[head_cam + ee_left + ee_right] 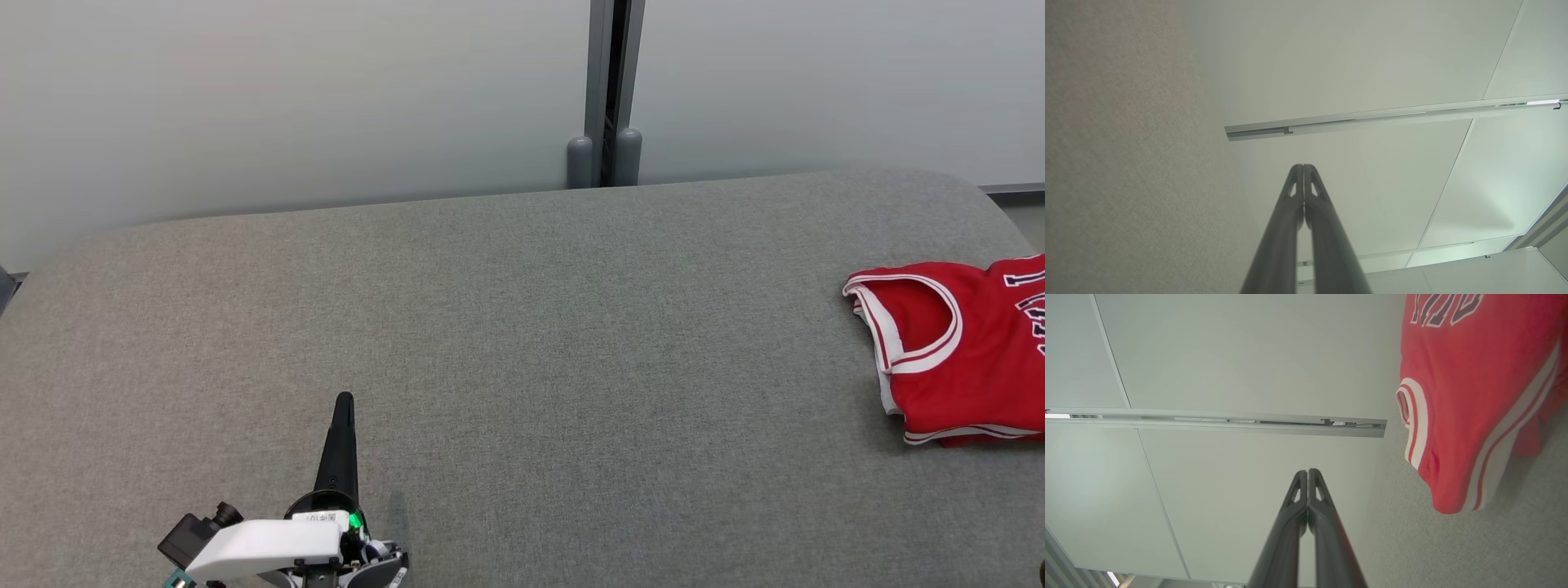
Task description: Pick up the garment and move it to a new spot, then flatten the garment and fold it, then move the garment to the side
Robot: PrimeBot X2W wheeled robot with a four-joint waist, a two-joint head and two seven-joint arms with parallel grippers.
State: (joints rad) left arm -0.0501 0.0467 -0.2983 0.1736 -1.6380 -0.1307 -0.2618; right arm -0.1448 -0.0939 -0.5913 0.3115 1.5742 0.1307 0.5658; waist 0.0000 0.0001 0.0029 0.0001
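At the lower left of the head view, the left gripper [344, 400] pointed out over the grey woven-fabric padded surface [522, 343]. Its 2 long dark fingers were pressed together tip to tip, with nothing between them.

The red sleeveless jersey with white striped trim and dark lettering [955, 351] lay at the far right of that surface, partly cut off by the frame edge. It was well apart from the left gripper. 1 banded armhole faced left.

In the right wrist view, the right gripper [1307, 471] was likewise fully closed and empty. The jersey sat to the right of its fingers, near them but not touching.

I judged the jersey to be light, soft and limp, and probably a little slick, so it would sag and drape from any single hold. The banded armhole or the shoulder strap looked like the firmest place to pinch. A pinch there might take in more than 1 layer.
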